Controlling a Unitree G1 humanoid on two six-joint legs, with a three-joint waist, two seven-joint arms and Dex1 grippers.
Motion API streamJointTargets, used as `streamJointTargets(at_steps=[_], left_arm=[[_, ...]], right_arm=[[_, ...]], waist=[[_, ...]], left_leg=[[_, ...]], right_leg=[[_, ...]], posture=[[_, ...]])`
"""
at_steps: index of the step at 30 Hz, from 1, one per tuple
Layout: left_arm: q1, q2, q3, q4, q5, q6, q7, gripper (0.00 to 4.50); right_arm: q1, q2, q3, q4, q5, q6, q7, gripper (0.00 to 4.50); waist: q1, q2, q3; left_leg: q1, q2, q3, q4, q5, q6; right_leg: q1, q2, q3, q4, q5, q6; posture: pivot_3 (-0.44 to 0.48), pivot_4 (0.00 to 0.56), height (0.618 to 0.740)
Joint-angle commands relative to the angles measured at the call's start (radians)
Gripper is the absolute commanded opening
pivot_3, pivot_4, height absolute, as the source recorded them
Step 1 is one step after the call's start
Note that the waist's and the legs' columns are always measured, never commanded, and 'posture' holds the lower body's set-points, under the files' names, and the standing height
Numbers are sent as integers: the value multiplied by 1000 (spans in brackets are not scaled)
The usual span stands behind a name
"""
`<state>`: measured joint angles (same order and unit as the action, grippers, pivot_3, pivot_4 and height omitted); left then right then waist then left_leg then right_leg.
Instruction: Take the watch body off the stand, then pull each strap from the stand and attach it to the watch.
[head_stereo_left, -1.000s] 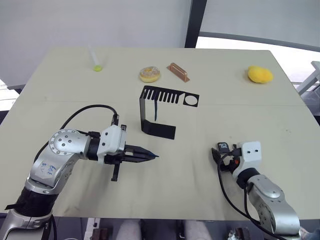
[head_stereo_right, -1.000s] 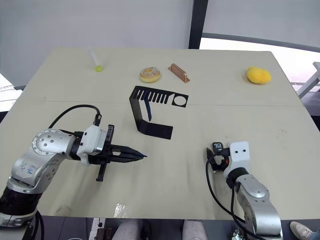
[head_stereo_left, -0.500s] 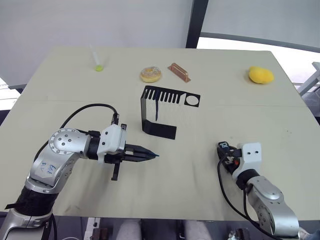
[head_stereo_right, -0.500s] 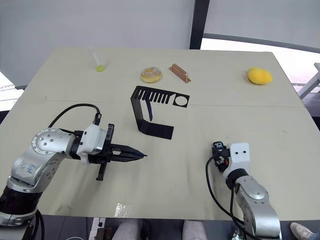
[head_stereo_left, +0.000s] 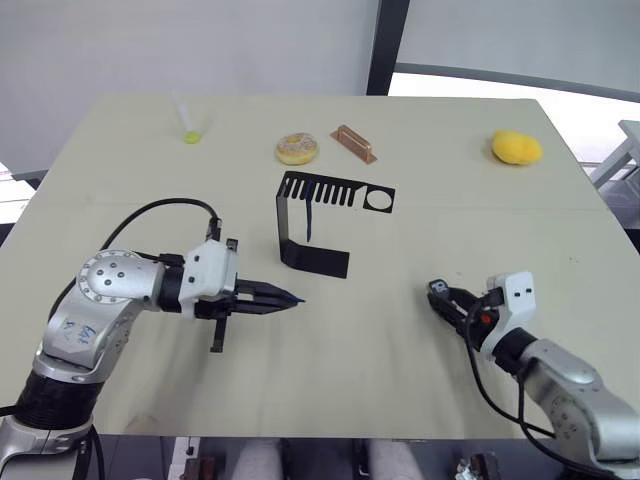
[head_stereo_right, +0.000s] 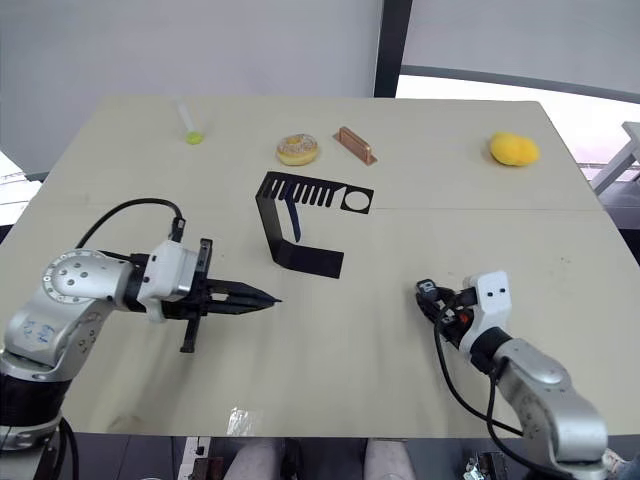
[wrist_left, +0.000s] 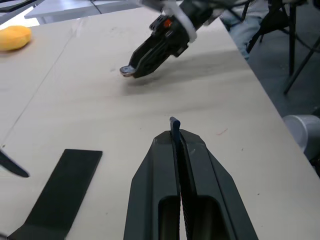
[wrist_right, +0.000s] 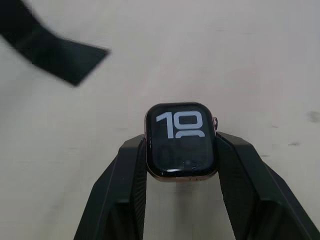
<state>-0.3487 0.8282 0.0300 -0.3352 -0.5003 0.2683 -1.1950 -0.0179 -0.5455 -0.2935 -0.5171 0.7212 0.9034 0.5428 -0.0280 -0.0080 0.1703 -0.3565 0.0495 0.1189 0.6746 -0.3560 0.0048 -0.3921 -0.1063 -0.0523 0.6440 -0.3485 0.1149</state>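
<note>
Watch (wrist_right: 181, 142) sits pinched between the right gripper's (head_stereo_left: 447, 300) two fingers, screen toward the wrist camera, held just above the table (head_stereo_left: 400, 350) and well clear of the stand (head_stereo_left: 318, 226). Its free edges, where the straps go, face along the fingers, one toward their tips and outward to the robot's left. The left gripper (wrist_left: 176, 131) is pressed together on a strap (wrist_left: 174, 124), whose blue tip pokes just past the fingertips; the strap's long axis runs along the fingers. Seen from that gripper, the watch lies straight ahead and a little to one side, with bare table between them, so the two grippers point roughly at each other. My read is that the coming move turns on lining the strap's end with the watch's near edge, both arms sharing the gap. The second strap (head_stereo_left: 310, 217) hangs from the stand's slotted top plate, beyond the left gripper and nearer to it than to the right one.
</note>
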Motion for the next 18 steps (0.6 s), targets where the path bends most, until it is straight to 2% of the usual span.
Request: streamJointTargets(at_steps=[1,6,10,18], left_arm=[[11,11,41,4,18,-68,-12,0],[15,22,27,1,61,-147,-30,0],[-9,14,2,-15,88,-185,-22,0],[-57,15,-79,-59,135,-141,-7,0]], right_arm=[[-95,-41,-16,-15,263,190,50,1509],[-249,-3,62,112,532,411,-2,1509],[-326,60,98,228,677,479,-99,1509],[-365,77,201,300,695,510,-134,1509]], waist=[[1,0,0],[2,0,0],[4,0,0],[3,0,0]], left_leg=[[0,0,0,0,0,0],[-1,-1,-1,1,0,0],[-5,-1,-4,5,-1,1],[-12,-2,-9,8,-1,2]], right_leg=[[0,-1,0,0,0,0],[0,-3,0,0,0,0],[0,-4,0,1,0,0],[-3,-5,-4,1,0,1]], posture=[[0,150,740],[0,150,740],[0,150,740],[0,150,740]])
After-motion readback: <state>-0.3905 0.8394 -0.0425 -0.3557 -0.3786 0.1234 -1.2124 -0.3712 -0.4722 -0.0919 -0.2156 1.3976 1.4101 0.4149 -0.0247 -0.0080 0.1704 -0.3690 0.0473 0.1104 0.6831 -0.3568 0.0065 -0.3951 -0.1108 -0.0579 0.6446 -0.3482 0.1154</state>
